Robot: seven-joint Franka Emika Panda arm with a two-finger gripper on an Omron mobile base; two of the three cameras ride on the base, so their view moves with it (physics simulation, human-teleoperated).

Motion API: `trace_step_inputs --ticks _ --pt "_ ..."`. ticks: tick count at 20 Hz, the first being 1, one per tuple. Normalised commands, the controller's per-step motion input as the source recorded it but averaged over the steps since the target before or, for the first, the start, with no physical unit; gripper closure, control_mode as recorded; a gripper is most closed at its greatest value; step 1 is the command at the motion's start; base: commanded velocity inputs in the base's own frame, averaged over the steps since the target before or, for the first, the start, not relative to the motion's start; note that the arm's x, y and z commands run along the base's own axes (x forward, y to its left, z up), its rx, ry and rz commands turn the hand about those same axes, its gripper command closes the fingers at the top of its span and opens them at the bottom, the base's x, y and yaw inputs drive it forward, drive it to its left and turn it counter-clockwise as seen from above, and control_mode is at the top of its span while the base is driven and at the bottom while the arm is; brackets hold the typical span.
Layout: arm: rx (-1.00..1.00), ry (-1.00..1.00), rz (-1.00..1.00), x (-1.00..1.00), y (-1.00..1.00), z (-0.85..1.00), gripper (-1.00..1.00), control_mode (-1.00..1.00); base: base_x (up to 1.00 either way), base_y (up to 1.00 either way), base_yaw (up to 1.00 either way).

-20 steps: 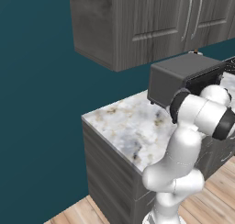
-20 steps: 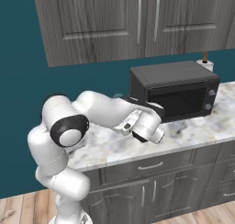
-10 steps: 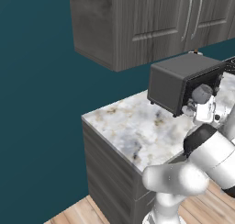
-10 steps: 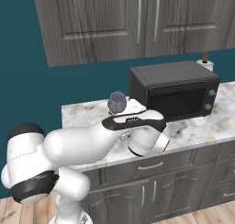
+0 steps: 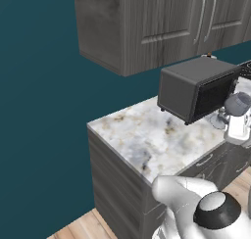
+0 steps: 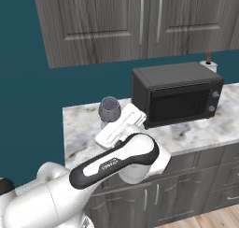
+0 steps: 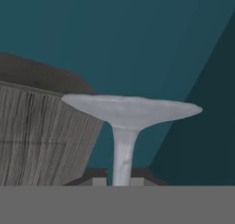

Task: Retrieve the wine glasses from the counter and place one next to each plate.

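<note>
Fingers (image 7: 115,182) pinched shut on the thin stem of a translucent grey-blue wine glass (image 6: 109,109), I carry it above the marbled tabletop (image 6: 84,126) (no plate reached yet).

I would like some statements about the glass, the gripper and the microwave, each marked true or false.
1. The gripper is shut on the stem of a wine glass. True.
2. The microwave door is open. False: it is closed.
3. The wine glass is lifted off the counter. True.
4. The cabinets above the counter are white. False: they are dark grey wood.
5. The microwave stands on the floor. False: it stands on the counter.
</note>
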Motion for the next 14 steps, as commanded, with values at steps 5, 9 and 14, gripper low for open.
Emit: trace_step_inputs --ticks 5,9,14 --pt "-0.01 0.0 0.0 -0.36 0.28 0.51 1.0 -1.0 0.0 0.0 0.0" --pt "-0.02 0.11 0.0 -0.2 0.3 0.54 1.0 -1.0 0.0 0.0 0.0" --pt "-0.02 0.13 0.0 -0.35 0.24 0.28 1.0 -1.0 0.0 0.0 0.0"
